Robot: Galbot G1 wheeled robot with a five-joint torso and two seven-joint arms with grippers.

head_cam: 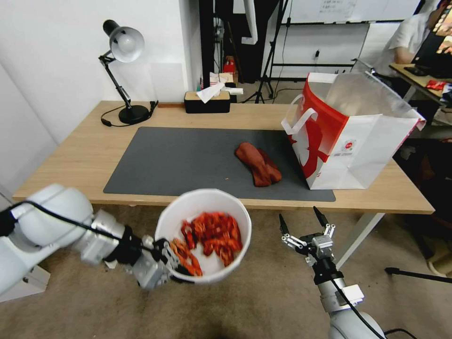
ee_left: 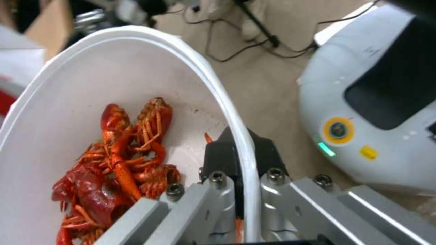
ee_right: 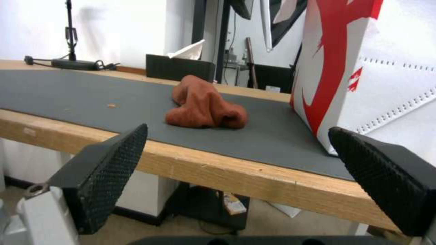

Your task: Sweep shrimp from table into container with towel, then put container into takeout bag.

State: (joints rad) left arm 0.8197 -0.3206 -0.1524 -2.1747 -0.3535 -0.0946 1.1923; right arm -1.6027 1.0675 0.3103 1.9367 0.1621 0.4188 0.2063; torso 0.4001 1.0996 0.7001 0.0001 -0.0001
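While the container hangs off the near edge, the items stand as listed:
Table (head_cam: 84, 155): light wood, grey mat (head_cam: 188, 160) on top.
Takeout bag (head_cam: 358, 141): upright on the table's right end, mouth open.
Container (head_cam: 202, 207): held in the air before the table, tilted.
Left gripper (head_cam: 176, 266): clenched on the container's rim.
Right gripper (head_cam: 303, 223): fingers spread, holding nothing, below the table edge.
Towel (head_cam: 258, 164): crumpled on the mat, beside the bag.
Shrimp (head_cam: 214, 235): heaped inside the container.
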